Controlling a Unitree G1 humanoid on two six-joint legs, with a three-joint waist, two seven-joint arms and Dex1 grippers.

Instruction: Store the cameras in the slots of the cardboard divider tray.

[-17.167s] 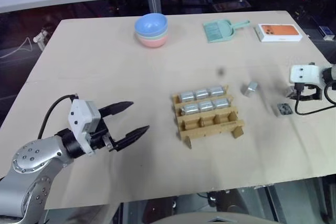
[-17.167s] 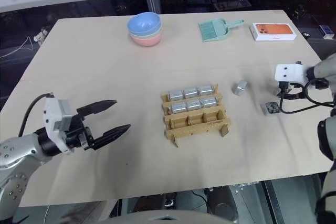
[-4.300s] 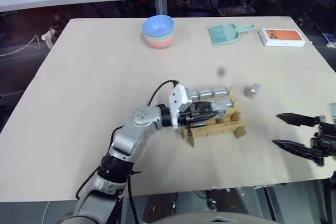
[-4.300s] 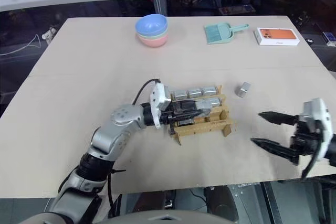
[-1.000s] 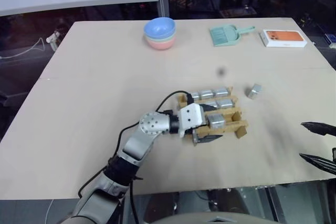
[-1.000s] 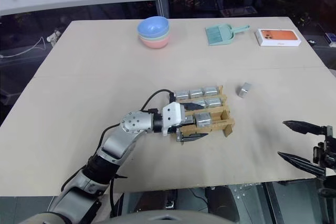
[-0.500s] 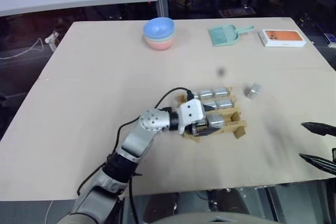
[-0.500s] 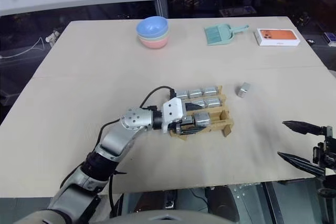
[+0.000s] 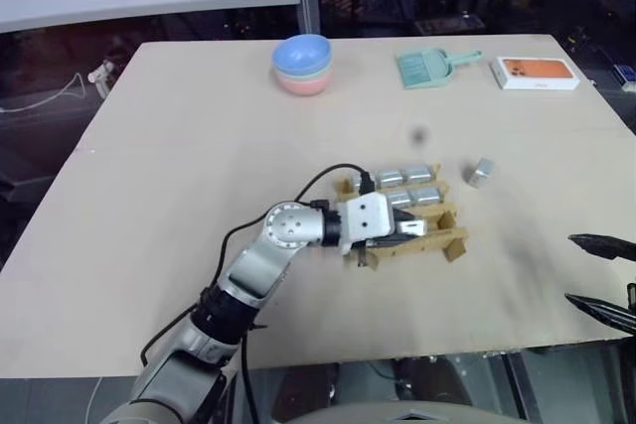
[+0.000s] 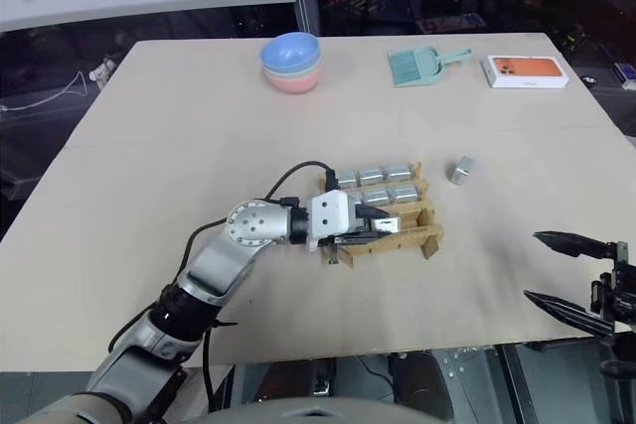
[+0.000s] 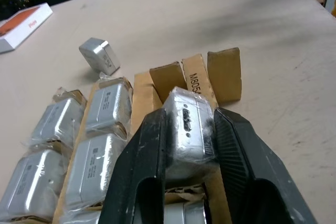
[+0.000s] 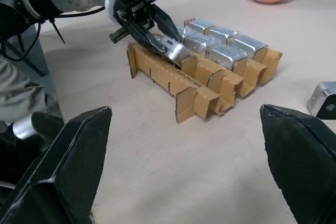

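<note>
At the bench's (image 9: 149,225) near right corner I see my right end effector (image 10: 568,273) with its fingers spread wide, nothing between them. Mid-bench, my left end effector (image 11: 190,129) pinches a camera (image 11: 188,121) over the tray's (image 12: 202,90) nearest row (wrapped in clear film, it looks like). Six more cameras (image 9: 407,186) fill the two farther rows. One loose camera (image 9: 481,172) lies right of the tray. Bowls (image 9: 301,63), dustpan (image 9: 425,67) and phone box (image 9: 537,71) line the far edge.

Print "M805A…" on front wall of cardboard divider tray (image 11: 198,84); rest hidden. Other marks illegible.
</note>
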